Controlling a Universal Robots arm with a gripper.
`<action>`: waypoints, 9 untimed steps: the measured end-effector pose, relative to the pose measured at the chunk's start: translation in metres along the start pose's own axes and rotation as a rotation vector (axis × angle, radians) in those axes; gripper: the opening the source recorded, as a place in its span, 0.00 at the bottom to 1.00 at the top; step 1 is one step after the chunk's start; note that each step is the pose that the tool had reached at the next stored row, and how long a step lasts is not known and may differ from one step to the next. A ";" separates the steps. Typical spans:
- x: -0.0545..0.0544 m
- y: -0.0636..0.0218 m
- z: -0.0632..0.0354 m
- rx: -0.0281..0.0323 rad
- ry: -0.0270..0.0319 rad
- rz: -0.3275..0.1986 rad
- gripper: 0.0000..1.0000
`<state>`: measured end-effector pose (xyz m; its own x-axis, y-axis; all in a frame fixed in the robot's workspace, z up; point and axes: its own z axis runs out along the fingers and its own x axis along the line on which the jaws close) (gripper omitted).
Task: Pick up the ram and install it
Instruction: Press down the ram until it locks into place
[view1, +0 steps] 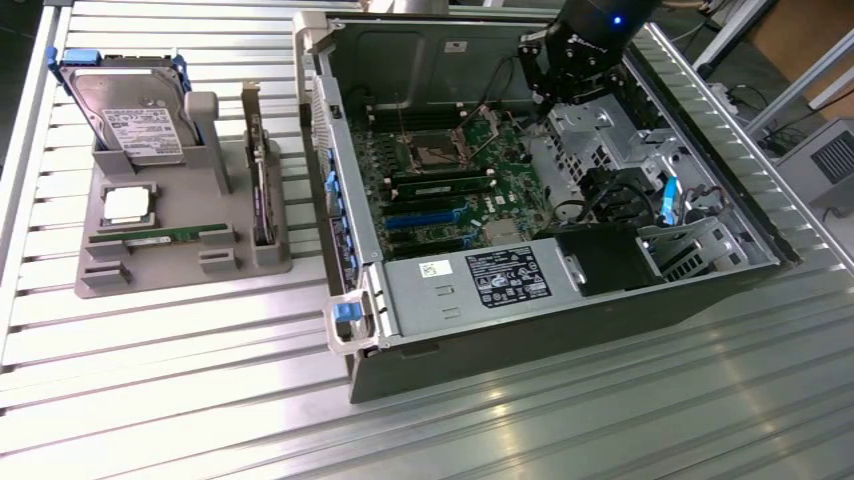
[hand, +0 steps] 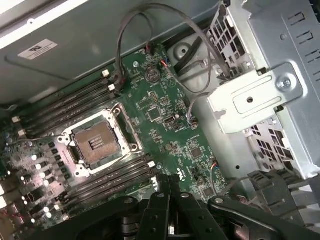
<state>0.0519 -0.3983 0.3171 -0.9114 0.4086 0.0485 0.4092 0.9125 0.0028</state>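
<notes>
Black gripper (hand: 170, 220) linkage looms closest in the wrist view, its fingers pressed together with nothing between them, poised over the green motherboard (hand: 165, 125). Just beyond them we see the empty processor socket (hand: 97, 142) in its silver frame, with dark memory slots (hand: 110, 177) running along one side of it and another bank of slots (hand: 65, 102) along the other. Grey cables (hand: 150, 30) loop up from the board toward a perforated metal drive cage (hand: 260, 95).

Switching to the exterior view, the arm (view1: 587, 40) reaches down into the open computer case (view1: 534, 200), gripper (view1: 561, 100) hovering above the far end of the motherboard (view1: 454, 170). A power supply (view1: 481, 280) sits at the near end of the case.

Now over to the exterior view's left: a grey holder tray (view1: 174, 255) rests on the slatted table (view1: 200, 380), well apart from the gripper. Standing on its long edge in a low slot of that tray is what looks like the ram (view1: 167, 238), a thin green strip, though it is hard to make out. Beside it lies a square silver processor (view1: 127, 205), a hard drive (view1: 131, 115) stands behind, and an expansion card (view1: 258, 170) stands on edge.
</notes>
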 end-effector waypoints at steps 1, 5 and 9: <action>0.000 0.0000 0.0000 0.0012 0.0000 -0.023 0.10; 0.000 0.0000 0.0000 0.0068 0.0004 -0.140 0.10; 0.000 0.0000 0.0000 0.0148 0.0008 -0.305 0.10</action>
<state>0.0519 -0.3983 0.3171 -0.9921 0.1159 0.0485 0.1162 0.9932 0.0027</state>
